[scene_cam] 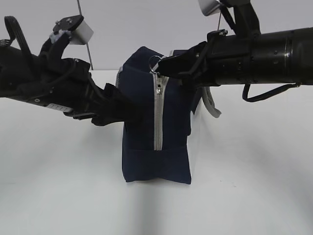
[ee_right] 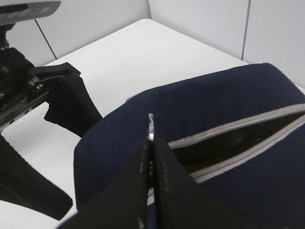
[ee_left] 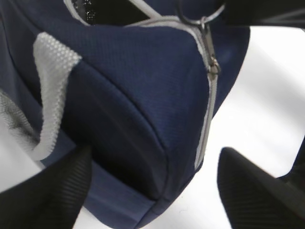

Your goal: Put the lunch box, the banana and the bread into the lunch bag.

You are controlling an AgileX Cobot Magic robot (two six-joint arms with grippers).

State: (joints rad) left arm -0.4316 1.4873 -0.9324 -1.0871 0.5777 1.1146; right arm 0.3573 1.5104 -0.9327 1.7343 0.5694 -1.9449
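Observation:
The navy lunch bag (scene_cam: pixel 139 127) stands mid-table with its zipped end toward the exterior camera. My right gripper (scene_cam: pixel 161 66) is shut on the metal ring pull (scene_cam: pixel 154 62) at the bag's top corner; the right wrist view shows the gripper (ee_right: pixel 151 143) pinching the ring (ee_right: pixel 151 125). Behind it the top zipper gapes on a dark inside (ee_right: pixel 228 143). My left gripper (scene_cam: pixel 115 105) is at the bag's left side, and in the left wrist view (ee_left: pixel 155 150) it is open, its jaws straddling the bag's lower corner (ee_left: pixel 143 95). The lunch box, banana and bread are out of view.
A grey webbing handle (scene_cam: pixel 211 105) hangs off the bag's right side, and another shows in the left wrist view (ee_left: pixel 50 86). The table (scene_cam: pixel 58 186) is white, with a white wall behind. The left arm's fingers (ee_right: pixel 71 100) show beside the bag in the right wrist view.

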